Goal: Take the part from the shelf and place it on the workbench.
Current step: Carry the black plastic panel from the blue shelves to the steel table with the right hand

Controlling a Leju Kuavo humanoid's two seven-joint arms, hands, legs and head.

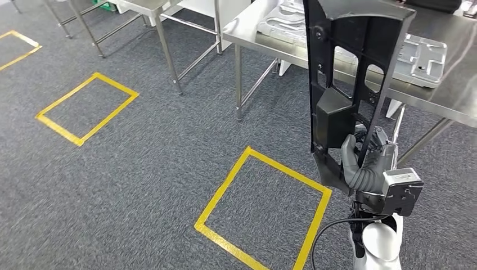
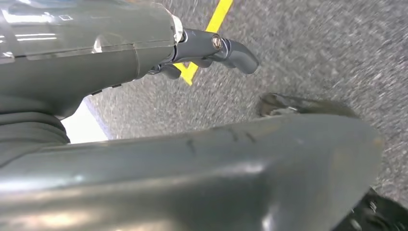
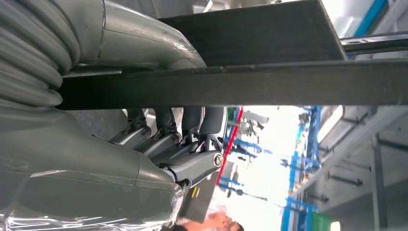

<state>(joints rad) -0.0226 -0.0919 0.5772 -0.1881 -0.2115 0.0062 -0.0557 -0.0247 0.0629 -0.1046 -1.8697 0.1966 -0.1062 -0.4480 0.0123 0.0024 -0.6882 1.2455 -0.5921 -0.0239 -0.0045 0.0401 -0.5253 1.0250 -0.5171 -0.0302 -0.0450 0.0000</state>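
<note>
One hand has the job here — the right hand (image 1: 360, 160) is wrapped around the lower end of the black plastic part (image 1: 351, 73), long axis upright, its top overlapping the near edge of the steel workbench (image 1: 450, 95) ahead. Looks like it needs carrying forward and tipping flat. The left hand (image 2: 211, 48) hangs over carpet, fingers loosely curled, holding nothing.

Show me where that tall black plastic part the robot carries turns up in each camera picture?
Head view: black part stands upright at right, gripped low by the right hand.
Left wrist view: not in it.
Right wrist view: dark bar across the picture.
Shared landmark: the right hand.
</note>
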